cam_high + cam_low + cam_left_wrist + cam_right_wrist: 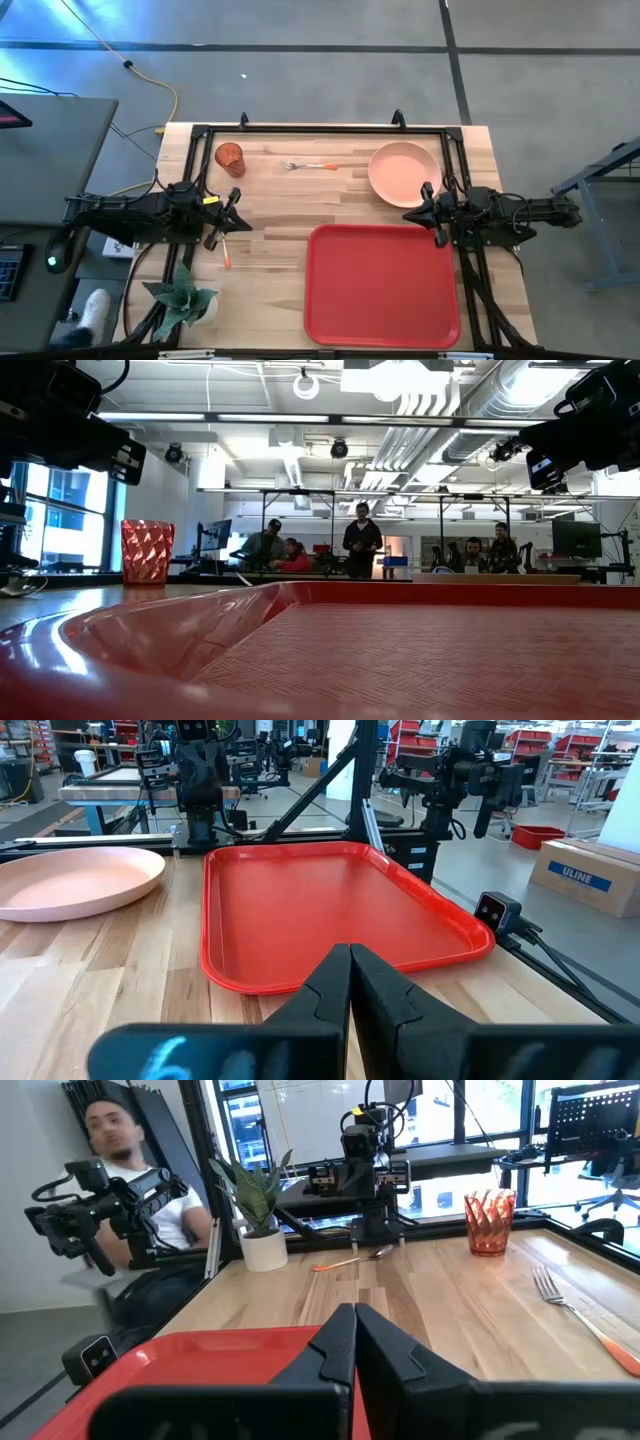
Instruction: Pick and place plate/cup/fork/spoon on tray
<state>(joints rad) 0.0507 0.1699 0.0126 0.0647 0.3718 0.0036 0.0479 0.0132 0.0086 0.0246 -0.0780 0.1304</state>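
The red tray [380,285] lies at the table's near right; it also fills the low view [400,650]. The peach plate [404,173] rests flat on the wood just beyond the tray. The fork [310,165] lies at the far middle. The orange-red cup [230,158] stands upright at the far left. The spoon [227,256] lies on the wood just under my left gripper's tips. My left gripper [237,222] is shut and empty, level above the table's left part. My right gripper [418,215] is shut and empty, hovering between the plate and the tray's far edge.
A potted plant [185,295] stands at the near left corner. A black frame [320,128] runs along the table's far and side edges. Bare wood [300,205] lies in the middle between the grippers. A person [130,1170] sits beyond the table's left side.
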